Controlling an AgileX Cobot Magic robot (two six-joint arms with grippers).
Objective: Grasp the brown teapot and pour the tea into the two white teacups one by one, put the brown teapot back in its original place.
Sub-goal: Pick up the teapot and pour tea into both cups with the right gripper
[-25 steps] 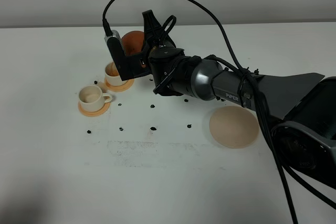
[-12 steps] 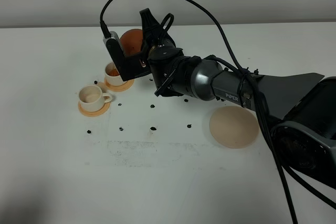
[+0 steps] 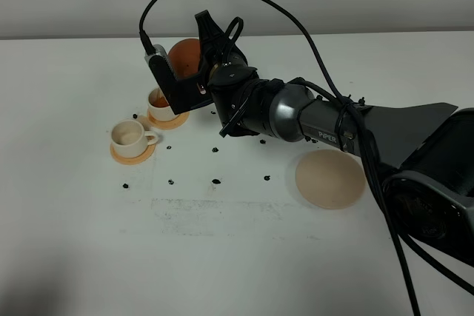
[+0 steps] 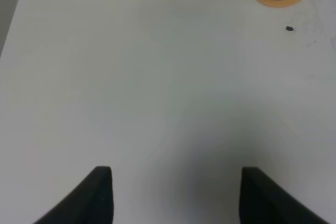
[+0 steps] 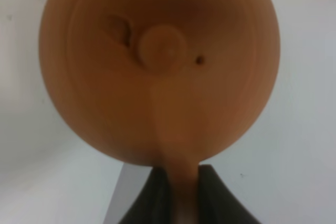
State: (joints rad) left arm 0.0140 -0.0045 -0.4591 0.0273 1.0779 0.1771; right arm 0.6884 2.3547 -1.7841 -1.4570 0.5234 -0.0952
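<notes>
The teapot (image 3: 185,55) hangs just behind the far teacup (image 3: 158,102) — near teacup (image 3: 128,135) left-front, disc (image 3: 329,179) well right.

**Brown teapot** (image 3: 185,55): round, terracotta-orange clay body w/ knobbed lid (image 5: 160,48). Pos.: off the table, loop handle clamped in right gripper (image 5: 181,177). It sits just above and behind the far cup in the high view. Spout not visible.

**Far teacup** (image 3: 158,103): cream-white, upright on orange coaster (image 3: 174,121). Contains tea (image 3: 159,101), a dark reddish-brown liquid.

**Near teacup** (image 3: 129,135): cream-white, upright on own orange coaster (image 3: 137,157), side handle toward table centre, interior pale. Near the far cup, not touching.

**Original place** (image 3: 329,179): pale beige-pink round flat disc, bare, flat on table, well apart from both cups.
</notes>
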